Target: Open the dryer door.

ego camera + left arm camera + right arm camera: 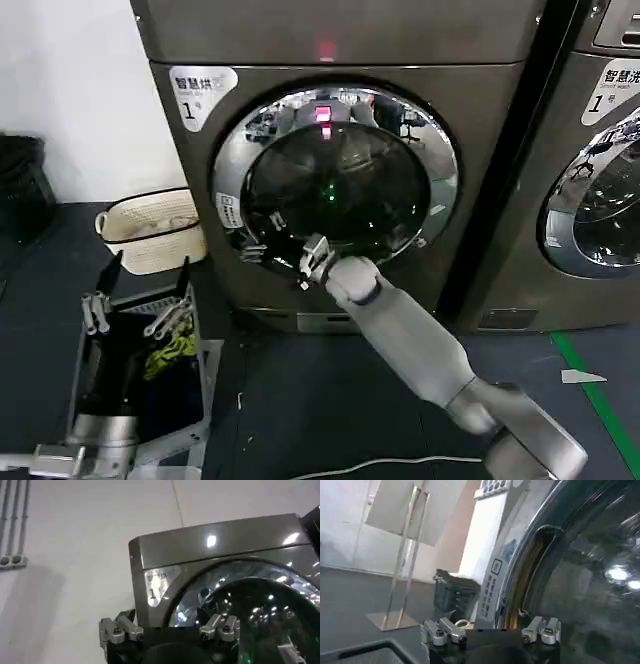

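The dryer (480, 130) stands straight ahead, dark grey-bronze, with a white "1" label (201, 95) and a pink light (325, 47). Its round dryer door (232, 160) has a wide chrome ring around dark glass and lies against the front. My right gripper (285, 252) is open at the door's lower left rim. In the right wrist view the gripper (490, 622) faces the chrome edge (520, 565), the white sticker (492, 590) and a brass-coloured recess. My left gripper (145, 272) is open, low at the left and away from the door. It (165, 617) looks up at the dryer (225, 535).
A second similar machine (600, 180) stands at the right. A white basket (150, 232) sits left of the dryer. A grey crate (205, 385) with yellow-green cloth lies under my left gripper. Green tape (600, 395) and a white cable (380, 465) cross the dark floor.
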You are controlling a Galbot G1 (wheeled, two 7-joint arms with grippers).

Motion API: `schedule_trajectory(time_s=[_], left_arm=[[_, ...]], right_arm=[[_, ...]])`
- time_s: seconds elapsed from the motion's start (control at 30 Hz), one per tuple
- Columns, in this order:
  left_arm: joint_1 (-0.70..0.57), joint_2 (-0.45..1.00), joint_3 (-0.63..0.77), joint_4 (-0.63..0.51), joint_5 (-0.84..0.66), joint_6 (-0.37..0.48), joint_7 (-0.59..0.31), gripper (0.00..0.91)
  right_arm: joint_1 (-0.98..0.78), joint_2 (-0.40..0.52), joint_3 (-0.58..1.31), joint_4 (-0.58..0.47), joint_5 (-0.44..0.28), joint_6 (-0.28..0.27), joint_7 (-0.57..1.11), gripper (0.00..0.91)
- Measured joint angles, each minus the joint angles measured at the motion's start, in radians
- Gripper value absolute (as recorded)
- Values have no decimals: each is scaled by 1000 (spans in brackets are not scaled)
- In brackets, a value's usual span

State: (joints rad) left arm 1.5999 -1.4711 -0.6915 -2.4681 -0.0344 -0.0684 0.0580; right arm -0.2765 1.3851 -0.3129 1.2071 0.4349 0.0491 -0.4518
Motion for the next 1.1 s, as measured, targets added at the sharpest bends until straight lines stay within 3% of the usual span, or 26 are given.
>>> schedule_trajectory(time_s=[0.63,1.1], left_arm=[[-1,2,-7,3,-2,1,2,907],[-28,43,-168,17,-159,46,26,907]], right_arm=[[-53,-91,-13,109,47,53,-145,907],[-78,-267,-66,271,144,105,-301,907]])
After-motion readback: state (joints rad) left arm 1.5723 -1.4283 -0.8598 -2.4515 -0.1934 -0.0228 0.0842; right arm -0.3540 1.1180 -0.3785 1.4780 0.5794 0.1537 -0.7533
